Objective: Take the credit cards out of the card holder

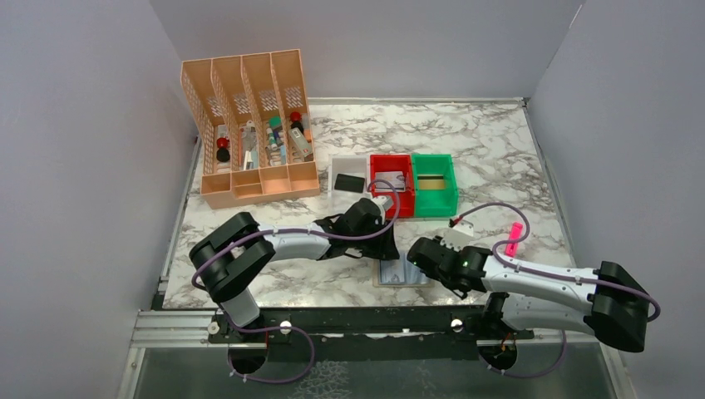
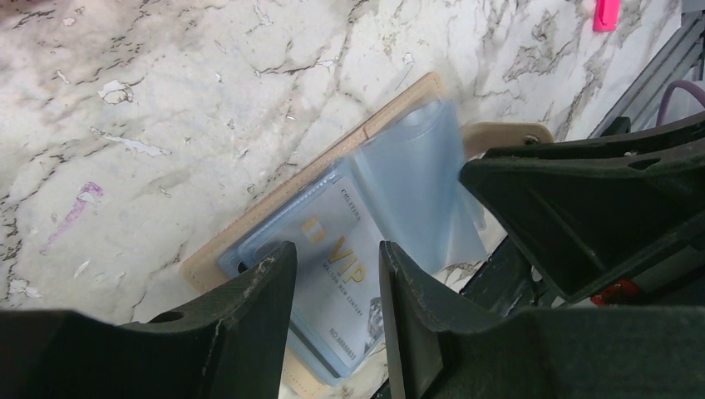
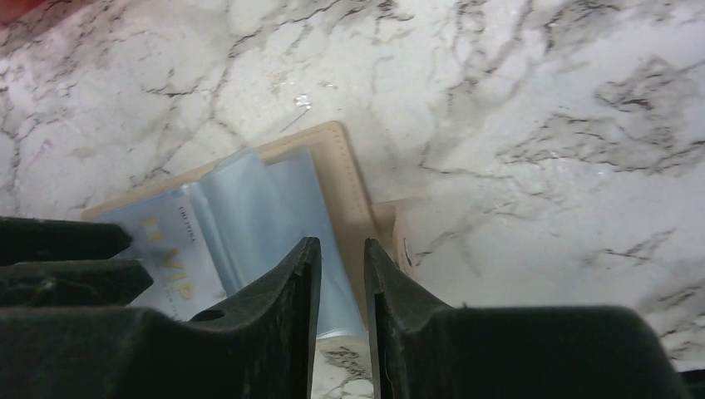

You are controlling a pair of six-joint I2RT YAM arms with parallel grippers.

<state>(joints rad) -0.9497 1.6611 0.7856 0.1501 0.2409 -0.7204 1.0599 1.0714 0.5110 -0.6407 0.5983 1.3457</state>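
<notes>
**Two hands crowd one small holder near the surface's edge**

The biggest risk is a collision. Both arms converge on the card holder (image 1: 391,273), which lies open on the marble surface (image 1: 499,141) close to its near edge, and the hands sit just beside each other.

Next, the holder itself could slide toward that edge if a pull on a card drags it, since neither hand visibly pins it.

A clear sleeve (image 2: 416,183) stands curled up off the holder. It could flop back over the VIP card (image 2: 339,320), which rests in its pocket.

The left hand (image 2: 335,249) hovers over that card with its jaws partly apart and holding nothing. A thin, flat card could easily slip out of a pinch.

The right hand (image 3: 341,245) is only narrowly parted over the holder's tan border, and it grips nothing that I can make out.

Farther back, and out of the way, is the orange organizer (image 1: 249,133). The white bin (image 1: 337,166), red bin (image 1: 391,160) and green bin (image 1: 453,187) each hold a card. The pink marker (image 1: 515,237) lies just beside the right arm, where a wide swing could knock it.
</notes>
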